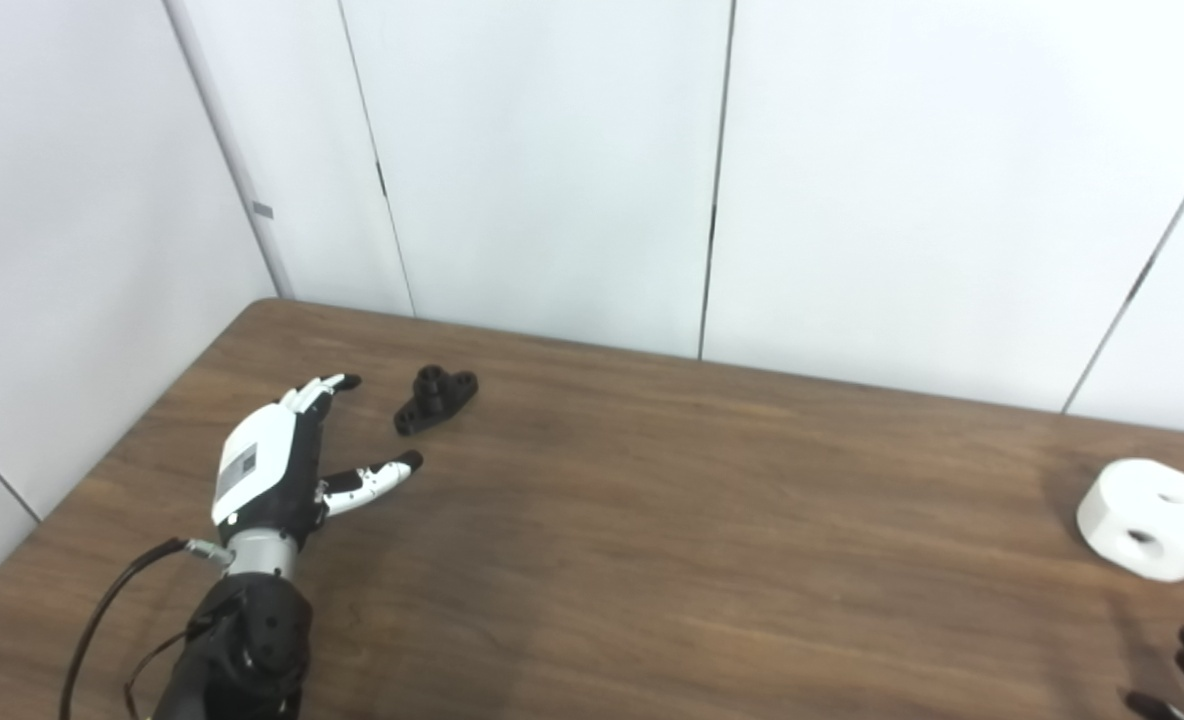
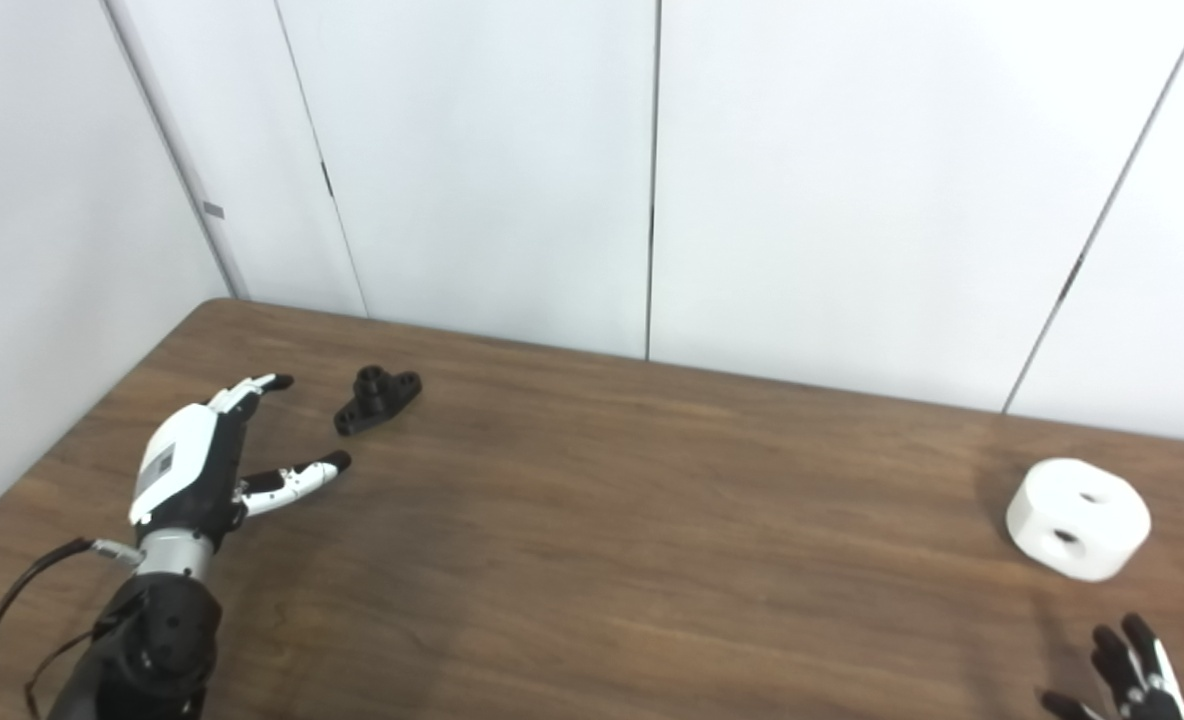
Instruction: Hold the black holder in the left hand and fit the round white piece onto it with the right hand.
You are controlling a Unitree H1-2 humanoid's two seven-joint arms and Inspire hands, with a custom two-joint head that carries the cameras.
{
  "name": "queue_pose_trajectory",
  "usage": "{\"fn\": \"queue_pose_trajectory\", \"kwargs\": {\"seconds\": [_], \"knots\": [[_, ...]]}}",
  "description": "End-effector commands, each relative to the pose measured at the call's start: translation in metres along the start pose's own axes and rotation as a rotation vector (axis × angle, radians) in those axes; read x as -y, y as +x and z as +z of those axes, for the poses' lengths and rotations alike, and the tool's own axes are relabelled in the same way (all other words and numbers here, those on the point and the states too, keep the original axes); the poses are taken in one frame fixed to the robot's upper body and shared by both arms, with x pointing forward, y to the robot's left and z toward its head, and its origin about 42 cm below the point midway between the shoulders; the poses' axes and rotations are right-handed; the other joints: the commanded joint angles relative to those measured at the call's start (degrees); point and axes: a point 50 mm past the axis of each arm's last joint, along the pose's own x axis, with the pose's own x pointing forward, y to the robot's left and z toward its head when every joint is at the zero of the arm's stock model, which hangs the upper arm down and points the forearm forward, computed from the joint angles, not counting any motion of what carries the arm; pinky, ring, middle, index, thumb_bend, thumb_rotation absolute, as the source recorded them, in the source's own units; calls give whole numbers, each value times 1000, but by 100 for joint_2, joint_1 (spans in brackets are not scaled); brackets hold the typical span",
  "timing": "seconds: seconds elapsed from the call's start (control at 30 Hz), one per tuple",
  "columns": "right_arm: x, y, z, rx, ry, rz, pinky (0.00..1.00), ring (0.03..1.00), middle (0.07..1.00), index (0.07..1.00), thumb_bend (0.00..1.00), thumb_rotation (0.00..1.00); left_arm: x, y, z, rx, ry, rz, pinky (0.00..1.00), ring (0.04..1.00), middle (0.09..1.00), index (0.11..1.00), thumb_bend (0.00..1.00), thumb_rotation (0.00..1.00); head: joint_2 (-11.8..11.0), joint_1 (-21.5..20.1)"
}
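Table (image 1: 652, 520), brown and wood-grained, is backed by white wall panels (image 1: 552, 160). Left hand (image 1: 277, 465) is held over the far left part, fingers spread and nothing gripped. White piece (image 1: 1152, 518), round with two holes, lies far right. Right hand (image 2: 1127, 675) is seen at the near right edge, fingers apart. Holder (image 1: 436, 398), black, lies just beyond the left fingertips, untouched.

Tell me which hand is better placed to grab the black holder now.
Left. The left hand is open, its fingers apart, just short of the black holder at the table's far left. The right hand sits at the opposite side, near the round white piece.
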Motion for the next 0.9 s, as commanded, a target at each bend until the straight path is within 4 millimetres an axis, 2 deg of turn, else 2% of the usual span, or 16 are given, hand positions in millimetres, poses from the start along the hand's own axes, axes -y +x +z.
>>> {"fn": "queue_pose_trajectory", "kwargs": {"seconds": [0.0, 0.47, 0.87], "knots": [[1, -3, 3, -4, -18, 12, 948, 966, 958, 994, 502, 1000, -16, 22, 6, 30, 22, 81, 1000, 963, 940, 862, 843, 389, 7, 3], [-3, -9, 4, -11, -23, 15, 948, 962, 953, 987, 497, 1000, 4, 76, 17, 16, 106, 54, 1000, 973, 935, 840, 843, 416, 80, -103], [-3, -10, 3, -12, -24, 16, 951, 958, 951, 983, 505, 1000, 18, 99, 19, -12, 122, 9, 1000, 978, 934, 835, 843, 428, 95, -202]]}}
